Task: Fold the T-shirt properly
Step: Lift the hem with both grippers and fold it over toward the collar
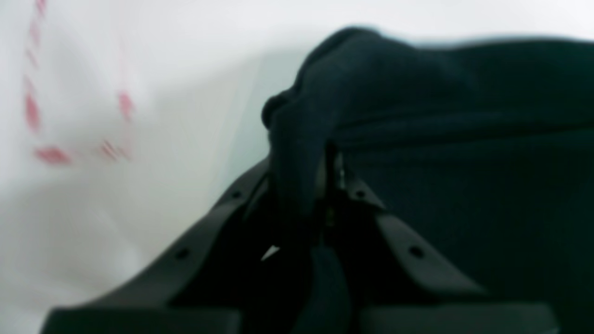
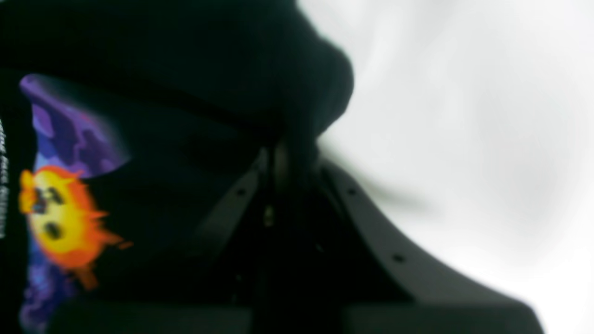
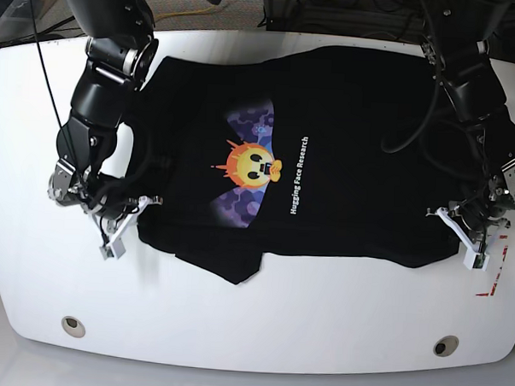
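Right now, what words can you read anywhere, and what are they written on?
"Hugging Face Research": white letters running sideways on the T-shirt, beside its smiling face print, in the base view.
The right wrist view shows the same white letters at its left edge, too blurred to read.
No other words or numbers show.

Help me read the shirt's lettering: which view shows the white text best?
The base view: the white text on the T-shirt is sharp and whole beside the face print. The right wrist view catches only a blurred sliver at its left edge; the left wrist view shows none.
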Controlling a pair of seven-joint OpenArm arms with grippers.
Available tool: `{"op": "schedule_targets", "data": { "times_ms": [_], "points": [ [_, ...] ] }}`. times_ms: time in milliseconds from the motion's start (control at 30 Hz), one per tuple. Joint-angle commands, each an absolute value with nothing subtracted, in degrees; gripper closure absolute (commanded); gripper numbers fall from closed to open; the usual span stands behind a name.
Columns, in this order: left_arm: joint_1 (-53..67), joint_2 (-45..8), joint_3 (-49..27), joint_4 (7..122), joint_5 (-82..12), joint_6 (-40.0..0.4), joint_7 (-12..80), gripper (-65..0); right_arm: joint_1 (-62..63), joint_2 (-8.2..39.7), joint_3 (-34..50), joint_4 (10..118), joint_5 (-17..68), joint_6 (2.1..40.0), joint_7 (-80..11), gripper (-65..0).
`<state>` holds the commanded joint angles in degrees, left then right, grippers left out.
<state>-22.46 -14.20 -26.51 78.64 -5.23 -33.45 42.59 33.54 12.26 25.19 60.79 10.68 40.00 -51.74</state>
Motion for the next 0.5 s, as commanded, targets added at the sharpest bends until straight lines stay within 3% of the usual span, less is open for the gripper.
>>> {"op": "schedule_targets", "data": {
  "times_ms": [233, 500],
  "points": [
    [-29.14, -12.7, -26.77, 88.57, -4.88, -33.45, 47.69, 0.0, 45.85, 16.4, 19.21, 60.97, 11.12, 40.0, -57.8, 0.0],
    [-36.09, -14.46, -27.3, 99.65, -4.88, -33.36, 51.91, 0.0, 61.58, 19.03, 18.68, 61.05, 11.12, 40.0, -67.82, 0.0]
  ]
}}
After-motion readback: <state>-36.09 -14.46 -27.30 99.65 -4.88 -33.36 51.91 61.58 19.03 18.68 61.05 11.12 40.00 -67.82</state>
